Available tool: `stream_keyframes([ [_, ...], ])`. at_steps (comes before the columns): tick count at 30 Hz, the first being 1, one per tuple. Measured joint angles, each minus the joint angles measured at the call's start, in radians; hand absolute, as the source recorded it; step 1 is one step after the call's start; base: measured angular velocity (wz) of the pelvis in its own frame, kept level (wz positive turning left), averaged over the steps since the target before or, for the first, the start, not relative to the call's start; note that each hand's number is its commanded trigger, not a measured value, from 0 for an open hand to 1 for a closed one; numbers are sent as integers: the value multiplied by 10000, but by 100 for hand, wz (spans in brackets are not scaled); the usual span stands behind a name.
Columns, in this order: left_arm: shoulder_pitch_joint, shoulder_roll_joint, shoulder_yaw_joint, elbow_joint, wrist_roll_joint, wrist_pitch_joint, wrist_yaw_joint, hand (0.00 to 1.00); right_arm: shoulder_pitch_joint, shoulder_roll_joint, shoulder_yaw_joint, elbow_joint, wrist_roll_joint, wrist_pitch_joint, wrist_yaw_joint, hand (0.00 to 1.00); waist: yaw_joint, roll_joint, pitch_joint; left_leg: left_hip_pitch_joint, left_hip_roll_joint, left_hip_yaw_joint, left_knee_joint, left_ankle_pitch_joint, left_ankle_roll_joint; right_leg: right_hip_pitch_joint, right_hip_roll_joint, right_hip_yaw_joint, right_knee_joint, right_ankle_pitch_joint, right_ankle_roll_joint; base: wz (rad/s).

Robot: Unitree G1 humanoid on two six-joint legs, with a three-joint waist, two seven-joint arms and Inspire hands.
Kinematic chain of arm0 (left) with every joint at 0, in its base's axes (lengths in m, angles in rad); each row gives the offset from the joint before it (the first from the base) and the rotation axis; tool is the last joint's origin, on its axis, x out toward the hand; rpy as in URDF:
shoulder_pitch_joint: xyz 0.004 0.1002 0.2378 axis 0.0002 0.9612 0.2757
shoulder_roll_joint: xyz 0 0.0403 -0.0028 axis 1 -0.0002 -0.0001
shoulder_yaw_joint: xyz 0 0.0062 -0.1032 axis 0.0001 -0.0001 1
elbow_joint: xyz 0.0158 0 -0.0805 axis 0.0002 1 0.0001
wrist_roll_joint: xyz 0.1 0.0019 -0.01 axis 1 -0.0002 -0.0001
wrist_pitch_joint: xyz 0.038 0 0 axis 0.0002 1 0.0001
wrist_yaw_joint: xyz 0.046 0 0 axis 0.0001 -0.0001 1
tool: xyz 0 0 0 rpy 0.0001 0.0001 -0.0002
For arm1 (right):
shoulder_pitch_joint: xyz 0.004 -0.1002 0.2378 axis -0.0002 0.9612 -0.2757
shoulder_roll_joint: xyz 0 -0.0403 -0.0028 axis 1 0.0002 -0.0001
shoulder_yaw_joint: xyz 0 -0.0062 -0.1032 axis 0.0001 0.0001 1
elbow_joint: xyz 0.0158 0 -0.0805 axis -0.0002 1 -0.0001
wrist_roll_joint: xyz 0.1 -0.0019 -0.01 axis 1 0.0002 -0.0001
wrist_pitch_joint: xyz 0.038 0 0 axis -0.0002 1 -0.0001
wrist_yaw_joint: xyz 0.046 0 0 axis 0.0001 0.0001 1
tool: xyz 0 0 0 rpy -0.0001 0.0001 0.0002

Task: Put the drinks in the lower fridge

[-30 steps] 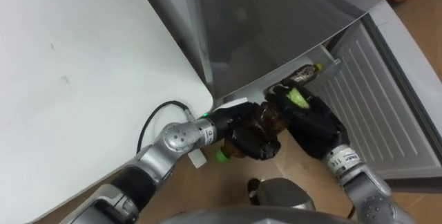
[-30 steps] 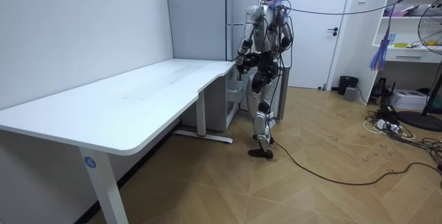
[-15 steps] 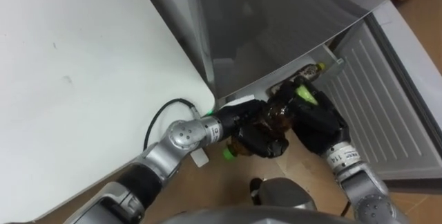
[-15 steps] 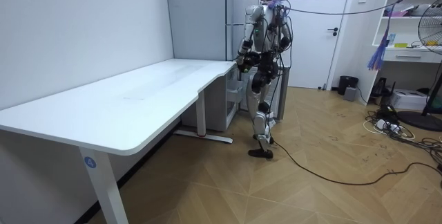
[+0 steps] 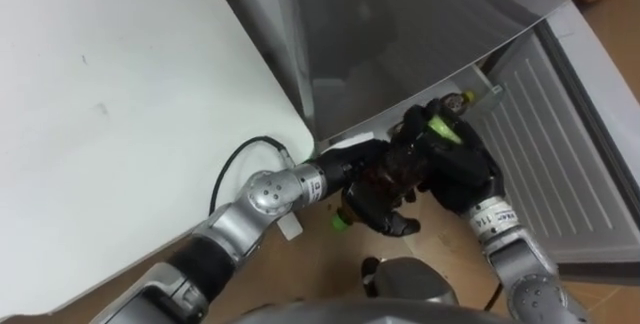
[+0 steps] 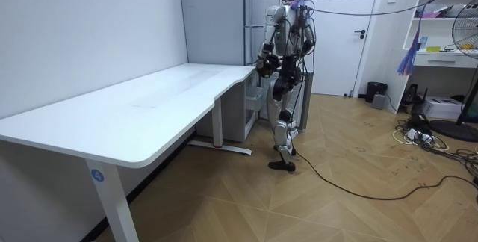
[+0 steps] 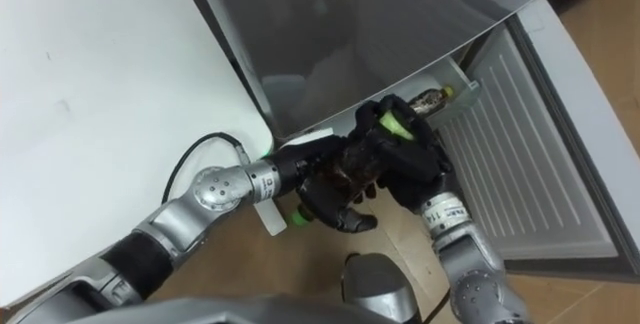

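**A:** Where are the drinks?

**B:** One is just beside the open fridge door (image 5: 560, 154). The left hand (image 5: 368, 202) is wrapped round a brown bottle (image 5: 395, 169). The right hand (image 5: 462, 171) is clenched round the same bottle (image 5: 437, 129), its green cap showing.

**A:** Why is it held there?

**B:** Probably it is headed for the door's shelf, where a second bottle (image 5: 452, 102) already lies.

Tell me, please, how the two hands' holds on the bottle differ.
The left hand is nearer the bottle's cap, which points down; the right hand is at the other end. The bottle's brown body shows. It has a green cap.
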Motion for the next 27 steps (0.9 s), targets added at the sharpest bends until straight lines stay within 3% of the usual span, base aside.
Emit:
stream_keyframes([
  [9,1,268,37,-1086,33,262,215,0,-148,-137,160,-171,258,-563,318,100,-32,-80,-17,28,5,-167,20,1,-1,93,7,-70,-64,5,-9,2],
  [14,-23,783,69,-2242,21,308,351,0,-244,-230,189,-695,473,-899,680,100,-104,-65,-34,24,14,-470,162,1,-2,356,-9,-273,-247,20,-22,14],
  [18,-22,920,29,-2609,-108,403,227,0,-220,-346,191,-716,697,-1034,1073,100,-26,-45,-51,19,39,-563,207,1,-2,462,-17,-400,-344,55,-40,10],
  [24,-22,1223,29,-3360,-100,606,90,0,-202,-363,111,-716,1070,-1171,1803,100,-22,55,-126,98,52,-678,216,0,-3,612,-15,-507,-402,78,-57,3],
  [27,-22,1243,37,-3505,-103,626,30,0,-207,-444,80,-717,1237,-1171,2036,100,-9,134,-181,75,61,-686,217,0,-3,630,-9,-527,-487,141,-53,2],
])
